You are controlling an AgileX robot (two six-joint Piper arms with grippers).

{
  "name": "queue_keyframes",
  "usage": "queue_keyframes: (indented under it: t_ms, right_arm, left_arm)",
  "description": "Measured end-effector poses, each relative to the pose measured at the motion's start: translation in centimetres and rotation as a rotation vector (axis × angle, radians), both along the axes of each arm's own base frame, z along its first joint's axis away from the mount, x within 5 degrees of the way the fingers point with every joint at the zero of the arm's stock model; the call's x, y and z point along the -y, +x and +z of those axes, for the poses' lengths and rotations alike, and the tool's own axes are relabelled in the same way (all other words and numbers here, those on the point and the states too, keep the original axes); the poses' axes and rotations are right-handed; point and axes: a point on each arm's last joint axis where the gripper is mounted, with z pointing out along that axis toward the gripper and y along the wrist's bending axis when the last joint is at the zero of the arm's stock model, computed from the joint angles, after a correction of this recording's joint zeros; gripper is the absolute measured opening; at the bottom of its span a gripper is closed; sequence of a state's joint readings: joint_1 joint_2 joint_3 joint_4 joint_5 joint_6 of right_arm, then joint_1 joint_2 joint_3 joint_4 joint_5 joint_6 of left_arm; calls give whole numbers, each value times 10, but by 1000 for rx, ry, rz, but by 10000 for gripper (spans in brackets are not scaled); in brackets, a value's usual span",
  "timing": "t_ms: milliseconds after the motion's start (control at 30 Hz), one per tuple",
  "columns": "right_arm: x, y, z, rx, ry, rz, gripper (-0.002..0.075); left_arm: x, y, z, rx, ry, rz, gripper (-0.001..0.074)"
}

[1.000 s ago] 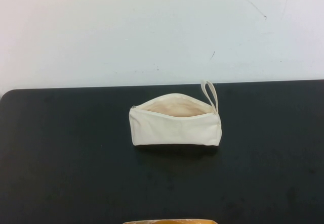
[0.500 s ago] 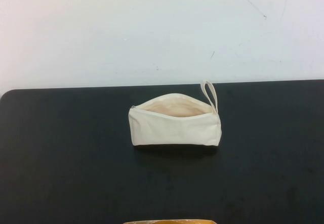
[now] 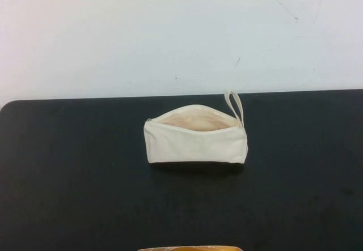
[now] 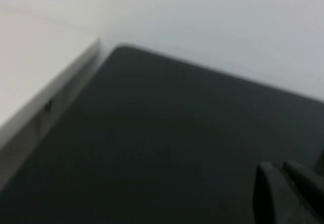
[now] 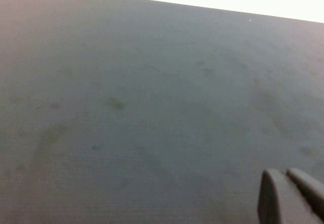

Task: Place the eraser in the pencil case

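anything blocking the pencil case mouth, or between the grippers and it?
Nothing visible. The pencil case lies alone on the black table, mouth unzipped, no eraser in view. The left gripper and right gripper show only in their wrist views, over bare table, out of the high view.

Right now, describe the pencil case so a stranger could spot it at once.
On the black table before the white wall, near the middle, lies the pencil case, a cream fabric pouch. Its top gapes, showing beige lining, and a wrist loop sticks up at its right end. Neither gripper shows in the high view.
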State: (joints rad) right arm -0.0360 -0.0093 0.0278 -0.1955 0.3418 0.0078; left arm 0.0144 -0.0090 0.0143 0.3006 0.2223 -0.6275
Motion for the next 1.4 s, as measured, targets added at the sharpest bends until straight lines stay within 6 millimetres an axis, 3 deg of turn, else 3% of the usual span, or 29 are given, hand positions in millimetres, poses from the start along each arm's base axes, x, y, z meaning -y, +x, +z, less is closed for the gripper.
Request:
queue_keyframes:
  t_ms: [200, 700, 967, 1100, 1400]
  right_arm:
    - [0, 0, 0, 0, 0, 0, -1]
    - [0, 0, 0, 0, 0, 0, -1]
    - [0, 0, 0, 0, 0, 0, -1]
    - [0, 0, 0, 0, 0, 0, -1]
    - [0, 0, 0, 0, 0, 0, -1]
  left_arm:
    - [1, -2, -13, -111, -43, -21, -1]
    - [14, -2, -13, -131, 158, -218, -1]
    - [14, -2, -13, -132, 248, -237, -1]
    - [13, -3, -13, -138, 114, -203, -1]
    - [13, -3, -14, -139, 83, -194, -1]
